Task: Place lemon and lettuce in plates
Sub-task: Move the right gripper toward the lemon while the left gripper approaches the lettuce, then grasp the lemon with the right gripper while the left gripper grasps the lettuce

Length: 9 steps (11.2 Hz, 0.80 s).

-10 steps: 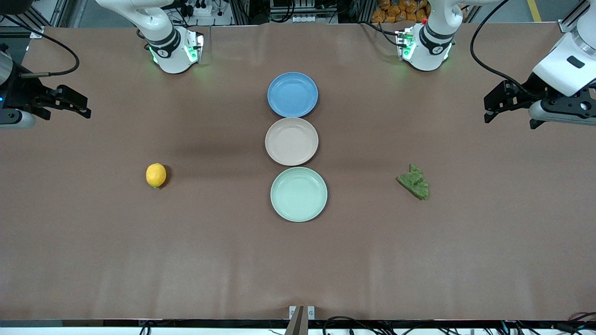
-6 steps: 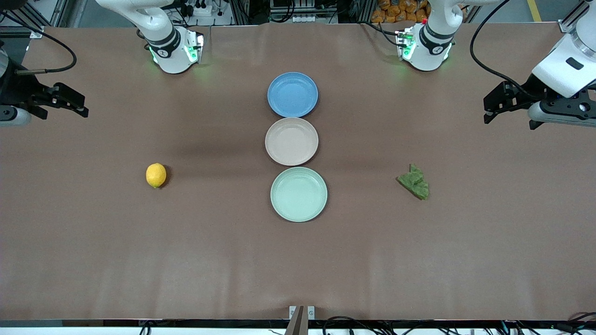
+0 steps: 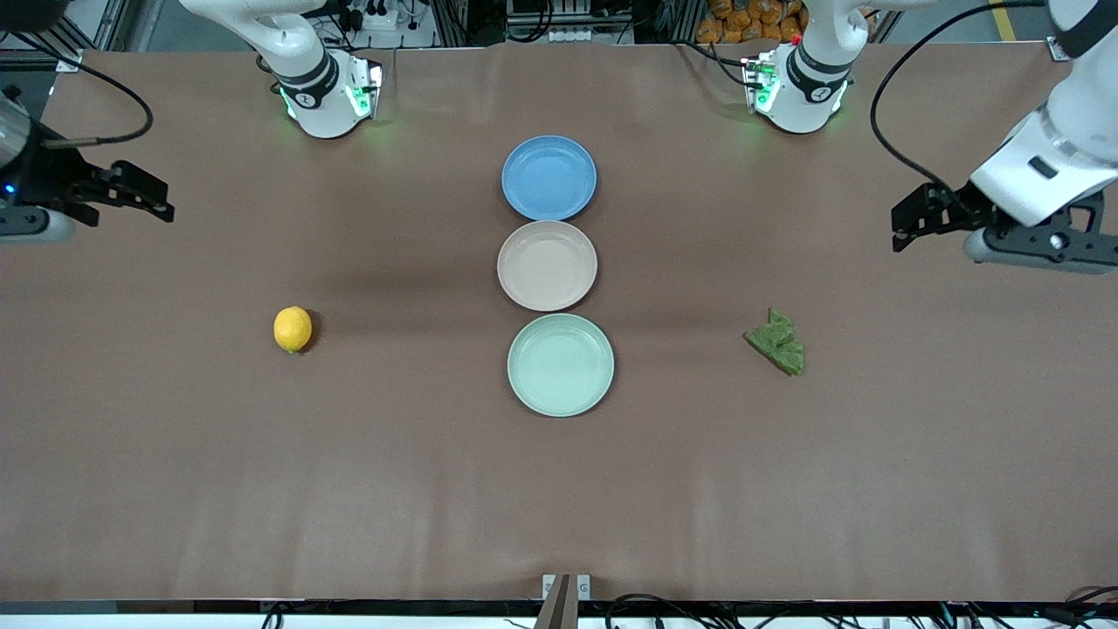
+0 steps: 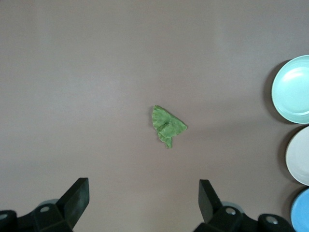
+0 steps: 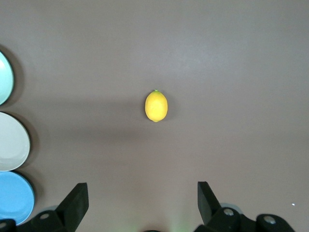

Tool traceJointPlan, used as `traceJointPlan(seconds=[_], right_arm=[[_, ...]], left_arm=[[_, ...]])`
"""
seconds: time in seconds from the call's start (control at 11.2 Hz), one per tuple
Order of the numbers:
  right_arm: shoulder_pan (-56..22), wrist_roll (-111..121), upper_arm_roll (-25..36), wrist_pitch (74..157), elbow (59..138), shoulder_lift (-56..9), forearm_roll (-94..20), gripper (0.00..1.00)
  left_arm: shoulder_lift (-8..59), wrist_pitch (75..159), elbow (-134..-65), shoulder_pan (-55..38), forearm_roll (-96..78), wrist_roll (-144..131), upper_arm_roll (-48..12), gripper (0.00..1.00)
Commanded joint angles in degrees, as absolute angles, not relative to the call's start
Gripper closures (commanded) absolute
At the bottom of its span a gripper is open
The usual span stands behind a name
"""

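The left gripper point(image 3: 900, 229) is held spread wide over bare table at its end, the right gripper point(image 3: 162, 199) likewise at its end. The lemon point(image 3: 293, 328) and lettuce point(image 3: 776, 342) are seen on the table, well apart from the plates point(image 3: 559, 402).

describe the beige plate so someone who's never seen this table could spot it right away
Three round plates lie in a row down the middle of the brown table, running from the robot bases toward the front camera. The beige-pink plate is the middle one, with the blue plate farther from the camera and the mint green plate nearer. It is empty like its neighbours; only its pale pinkish-beige colour sets it apart.
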State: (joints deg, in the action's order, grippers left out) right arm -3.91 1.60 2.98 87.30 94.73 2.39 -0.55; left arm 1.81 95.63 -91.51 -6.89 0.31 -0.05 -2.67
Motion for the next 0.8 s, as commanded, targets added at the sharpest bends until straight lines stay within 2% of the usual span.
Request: traceJointPlan(seconds=[0.0,0.27,0.45,0.71], right_arm=[[-4.22,2.29,2.55,96.04,105.35,2.9,-1.05,0.0],[-3.78,2.29,2.55,109.98,116.5,1.94,-0.97,0.0],[-3.69,2.37,2.64,119.84,122.06,-1.04,-0.44,0.0],[-3.96,2.29,2.64,132.31,126.1,-7.63,-0.18,0.0]], left_arm=[[2.19,101.49,-97.8,-6.85,-2.01,-5.4,-2.72,0.0],[6.14,102.57,-100.36,-6.42,-2.81,-14.23,-2.64,0.0],[9.39,103.61,-100.63,-6.68,-2.38,-14.59,-2.64,0.0],[9.4,112.82,-108.26,-6.24,-2.2,-15.29,-2.46,0.0]])
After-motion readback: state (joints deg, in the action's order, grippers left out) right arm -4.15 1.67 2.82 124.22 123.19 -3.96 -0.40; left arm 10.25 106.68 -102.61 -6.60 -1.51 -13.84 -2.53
